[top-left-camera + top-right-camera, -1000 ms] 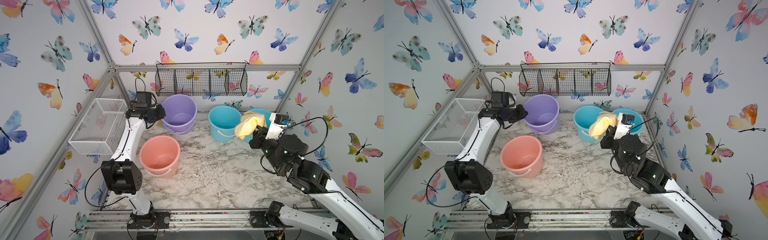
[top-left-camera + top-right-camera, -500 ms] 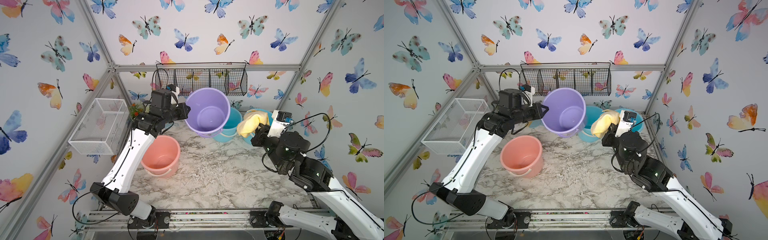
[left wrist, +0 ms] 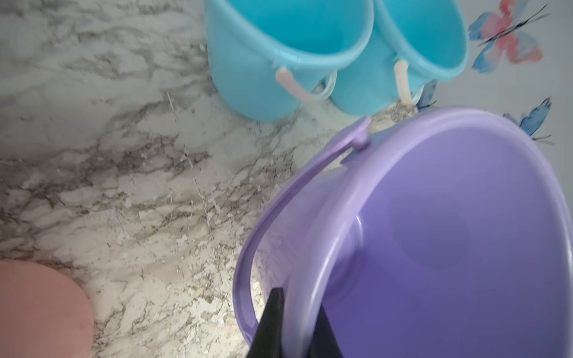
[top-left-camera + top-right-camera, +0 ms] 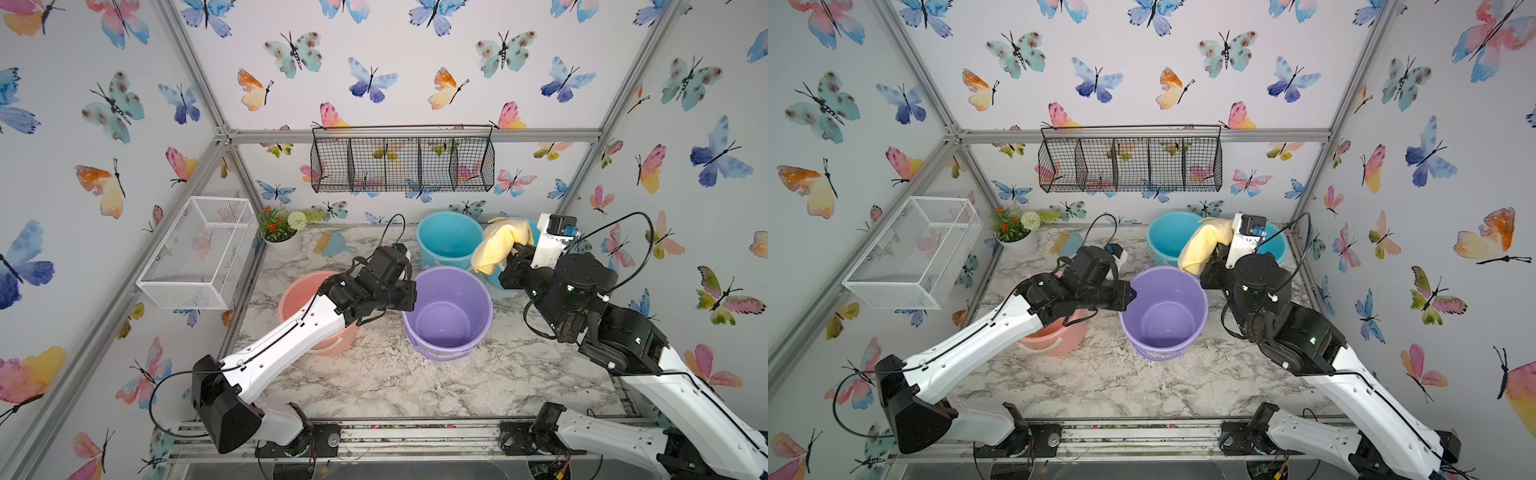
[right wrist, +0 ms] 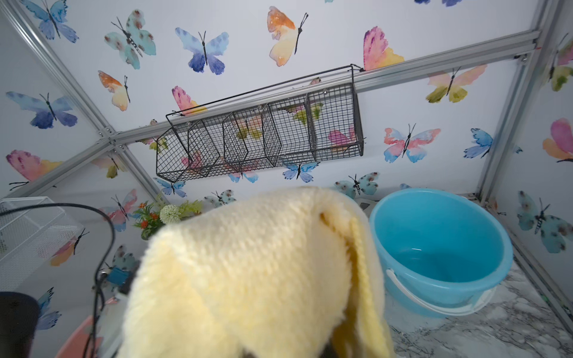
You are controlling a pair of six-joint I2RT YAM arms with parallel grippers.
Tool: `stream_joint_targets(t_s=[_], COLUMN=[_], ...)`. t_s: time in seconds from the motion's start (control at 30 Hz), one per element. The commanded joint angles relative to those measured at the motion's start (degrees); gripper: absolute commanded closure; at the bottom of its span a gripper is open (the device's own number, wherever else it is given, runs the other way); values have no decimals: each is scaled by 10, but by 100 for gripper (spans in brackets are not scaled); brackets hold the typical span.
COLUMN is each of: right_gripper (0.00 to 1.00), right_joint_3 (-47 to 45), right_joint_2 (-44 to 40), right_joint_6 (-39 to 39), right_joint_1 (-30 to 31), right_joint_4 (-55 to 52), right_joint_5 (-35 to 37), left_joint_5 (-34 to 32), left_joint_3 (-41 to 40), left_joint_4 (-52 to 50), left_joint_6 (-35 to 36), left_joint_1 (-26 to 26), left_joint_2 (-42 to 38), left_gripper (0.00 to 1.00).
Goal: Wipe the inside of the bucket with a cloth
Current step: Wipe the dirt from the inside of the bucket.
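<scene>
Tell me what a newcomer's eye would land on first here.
The lilac plastic bucket in mid-scene, open mouth up, its rim pinched by the left claw. Just behind it, the right claw holds up a fluffy pale yellow cloth, bunched, by two turquoise plastic buckets. Bright watercolour butterflies cover every wall.

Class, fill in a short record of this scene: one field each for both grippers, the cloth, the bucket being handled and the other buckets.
left gripper: shut on the rim of the purple bucket
right gripper: shut on the cloth, held up behind the purple bucket
cloth: pale yellow, bunched, not inside any bucket
purple bucket: mouth up, nothing inside, middle of the marble table
other buckets: two blue buckets at the back; pink bucket beneath the left arm
</scene>
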Motion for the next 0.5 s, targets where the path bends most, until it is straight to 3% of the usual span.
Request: stream_joint_targets(t_s=[0.0, 0.17, 0.3, 0.47], right_gripper=[98, 98, 98, 98], right_joint_3=[37, 53, 4, -65], right_joint_2=[37, 91, 102, 127], right_joint_6=[23, 52, 91, 115], right_joint_1=[-1, -1, -1, -1], right_joint_4=[-73, -153, -171, -156], right_joint_5=[-73, -191, -290, -405], left_joint_5=[9, -13, -34, -14], left_joint_3=[-39, -92, -143, -150], left_joint_4=[80, 110, 149, 151], left_joint_6=[-41, -45, -31, -33], left_joint_1=[-7, -10, -11, -18], left_joint_2=[-38, -50, -66, -47], left_gripper=[100, 100, 100, 100])
